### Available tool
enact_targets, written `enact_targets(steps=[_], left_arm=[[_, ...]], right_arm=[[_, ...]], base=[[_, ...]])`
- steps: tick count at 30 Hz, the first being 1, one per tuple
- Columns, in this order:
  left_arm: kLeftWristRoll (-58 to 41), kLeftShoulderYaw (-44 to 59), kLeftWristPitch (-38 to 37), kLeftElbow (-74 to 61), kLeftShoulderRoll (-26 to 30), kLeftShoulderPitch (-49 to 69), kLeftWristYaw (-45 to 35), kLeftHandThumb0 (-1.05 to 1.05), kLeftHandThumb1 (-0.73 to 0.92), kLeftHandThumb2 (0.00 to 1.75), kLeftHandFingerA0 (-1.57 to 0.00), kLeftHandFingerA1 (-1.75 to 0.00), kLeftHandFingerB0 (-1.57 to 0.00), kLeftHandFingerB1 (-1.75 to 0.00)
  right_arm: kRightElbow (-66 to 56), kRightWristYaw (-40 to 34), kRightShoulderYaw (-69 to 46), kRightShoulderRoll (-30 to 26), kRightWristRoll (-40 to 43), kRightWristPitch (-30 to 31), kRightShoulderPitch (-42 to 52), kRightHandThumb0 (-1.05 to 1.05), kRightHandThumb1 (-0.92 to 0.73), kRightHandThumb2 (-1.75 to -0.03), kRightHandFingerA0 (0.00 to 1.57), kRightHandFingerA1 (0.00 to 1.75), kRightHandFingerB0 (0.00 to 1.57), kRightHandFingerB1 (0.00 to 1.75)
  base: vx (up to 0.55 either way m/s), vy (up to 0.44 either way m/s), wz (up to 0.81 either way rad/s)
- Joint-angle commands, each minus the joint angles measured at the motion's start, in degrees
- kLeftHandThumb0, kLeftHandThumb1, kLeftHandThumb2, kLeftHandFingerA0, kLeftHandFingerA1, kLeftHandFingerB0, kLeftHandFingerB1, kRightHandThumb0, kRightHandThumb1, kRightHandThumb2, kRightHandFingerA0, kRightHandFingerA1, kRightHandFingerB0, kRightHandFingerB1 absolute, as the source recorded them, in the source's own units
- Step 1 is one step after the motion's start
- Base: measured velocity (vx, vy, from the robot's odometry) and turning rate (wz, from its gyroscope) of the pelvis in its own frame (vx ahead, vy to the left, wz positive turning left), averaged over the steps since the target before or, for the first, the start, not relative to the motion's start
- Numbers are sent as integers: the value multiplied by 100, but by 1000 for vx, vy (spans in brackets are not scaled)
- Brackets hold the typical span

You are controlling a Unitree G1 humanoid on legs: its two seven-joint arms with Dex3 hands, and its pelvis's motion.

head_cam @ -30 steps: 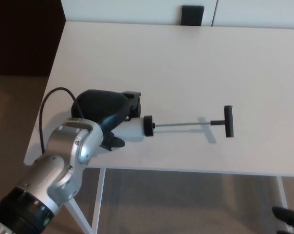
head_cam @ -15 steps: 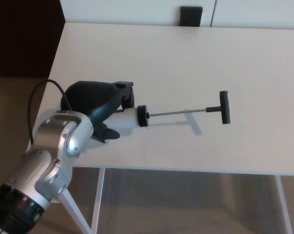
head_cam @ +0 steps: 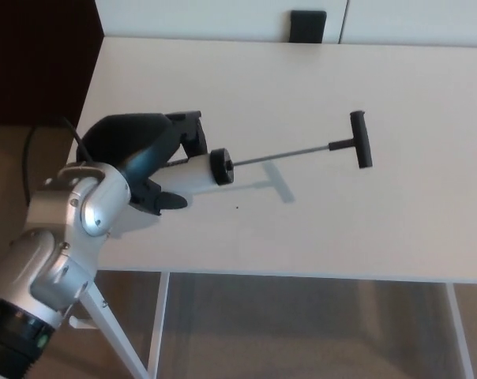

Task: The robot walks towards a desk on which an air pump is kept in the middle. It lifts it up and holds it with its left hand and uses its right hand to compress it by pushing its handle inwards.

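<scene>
Near the white desk's [head_cam: 381, 237] left edge, our black left hand [head_cam: 144, 158] clasps the light, rigid white-barrelled air pump [head_cam: 195, 172]; its black T-handle [head_cam: 360, 139] suits pushing.

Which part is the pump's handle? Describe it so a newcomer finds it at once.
Start at the white desk. The left hand grips the air pump near the desk's left edge. Follow the thin metal rod rightward to its end: the handle is the short black crossbar there.

desk [head_cam: 396, 229] right of handle [head_cam: 360, 140]: open | black block [head_cam: 308, 25]: far edge
</scene>
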Motion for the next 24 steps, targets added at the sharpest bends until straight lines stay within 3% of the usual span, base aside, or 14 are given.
enact_targets(steps=[1,2,3,4,7,9,10,14,15,18,19,21,22,24], left_arm=[[-901,442,-436,-855,395,197,-810,-10,78,65,-64,-175,-55,-157],[-1135,510,-444,-932,396,226,-973,-7,77,68,-73,-154,-67,-141],[-1311,562,-453,-983,398,245,-1093,-7,77,68,-73,-154,-67,-141],[-1498,625,-482,-1014,406,254,-1209,-8,78,72,-74,-153,-70,-142],[-1675,701,-588,-1044,427,278,-1282,-9,77,72,-73,-150,-70,-142],[-1594,672,-460,-1137,413,264,-1293,-10,78,70,-71,-153,-67,-145],[-1563,652,-429,-1168,425,248,-1315,-11,78,71,-70,-151,-68,-145],[-1517,603,-526,-1192,479,226,-1318,-9,77,69,-69,-154,-65,-148],[-1443,555,-619,-1177,510,212,-1272,-12,76,72,-68,-153,-63,-149],[-1343,490,-686,-1167,543,194,-1225,-12,76,71,-67,-154,-62,-150],[-1294,460,-671,-1164,538,188,-1203,-11,73,75,-69,-157,-63,-150],[-1273,447,-645,-1165,530,186,-1196,-11,73,75,-69,-157,-63,-150],[-1225,416,-618,-1185,532,194,-1179,-17,71,77,-72,-130,-68,-143],[-1191,378,-632,-1192,550,205,-1163,-19,72,80,-75,-121,-70,-138]], right_arm=[[-970,-1982,-804,-548,1061,663,-3296,-77,-68,-105,2,42,1,27],[-802,-2102,-653,-572,1139,1011,-3761,-78,-77,-66,13,39,11,23],[-689,-2185,-551,-576,1191,1262,-4086,-78,-77,-66,13,39,11,23],[-528,-2236,-445,-529,1109,1452,-4416,-77,-66,-103,10,50,0,34],[-210,-2228,-275,-394,814,1721,-5026,-75,-66,-103,10,51,0,37],[-184,-2214,-160,-333,616,1919,-5244,-82,-69,-105,3,48,0,33],[-177,-2232,-48,-263,410,2061,-5395,-38,-47,-107,0,51,0,50],[-78,-2242,180,-47,48,2342,-5776,-38,-45,-106,0,51,0,50],[98,-2190,308,3,-93,2406,-5972,-76,-65,-107,3,40,3,27],[358,-2080,499,38,-231,2571,-6259,-75,-67,-109,1,28,0,24],[516,-2001,594,16,-223,2722,-6401,-87,-74,-108,7,20,6,15],[599,-1956,639,-4,-198,2830,-6478,-87,-74,-108,7,20,6,15],[765,-1899,723,-30,-257,2991,-6629,-90,-79,-109,6,18,6,12],[1019,-1857,824,-38,-371,3124,-6817,-88,-78,-109,6,20,6,14]], base=[[0,0,0],[0,0,0],[0,0,0],[0,0,0],[0,0,0],[0,0,0],[0,0,0],[0,0,0],[0,0,0],[0,0,0],[0,0,0],[0,0,0],[0,0,0],[0,0,0]])
